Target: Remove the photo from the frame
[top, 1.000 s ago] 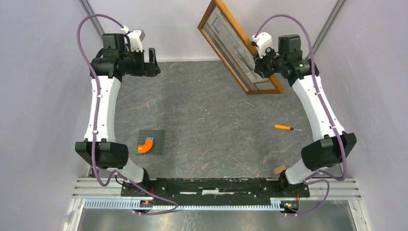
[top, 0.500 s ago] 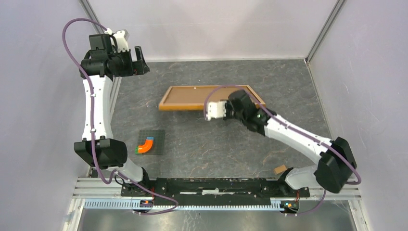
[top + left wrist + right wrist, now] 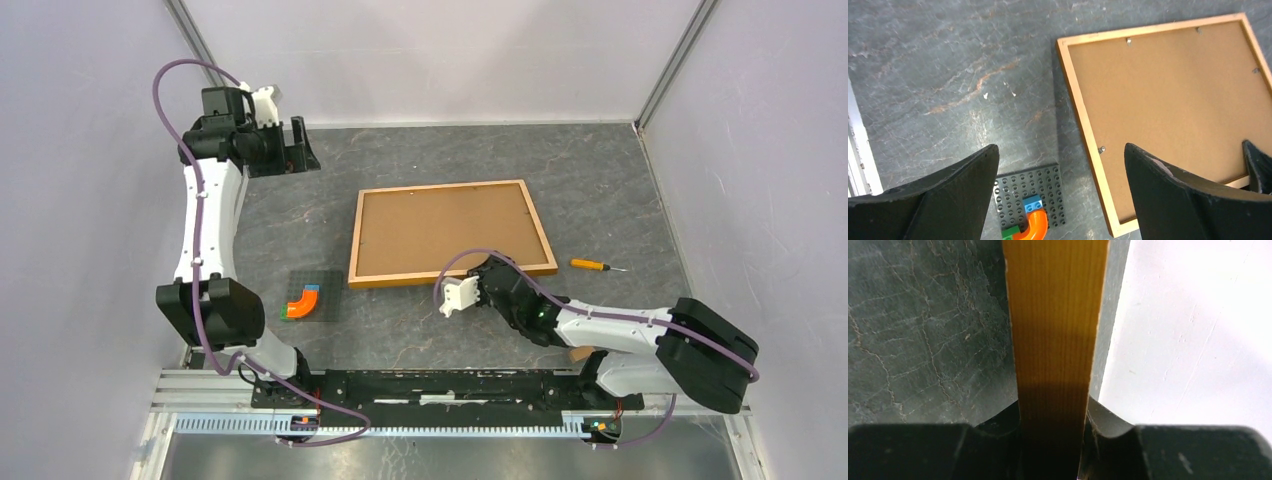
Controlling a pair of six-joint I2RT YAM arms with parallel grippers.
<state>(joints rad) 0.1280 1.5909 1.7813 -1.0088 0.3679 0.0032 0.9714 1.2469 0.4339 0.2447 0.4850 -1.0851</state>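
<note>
Close to you, at the near edge, your right gripper (image 3: 1052, 415) pinches the wooden rim of the frame (image 3: 450, 232) between its fingers. The frame is tilted, its near edge still held above the table (image 3: 420, 330), brown back up, so the photo is hidden underneath. Small clips (image 3: 1101, 149) hold the back on. Far off on the left, your left gripper (image 3: 302, 150) hangs wide open and holds nothing. I think you are laying the frame down: next, set its near edge on the table and let go.
</note>
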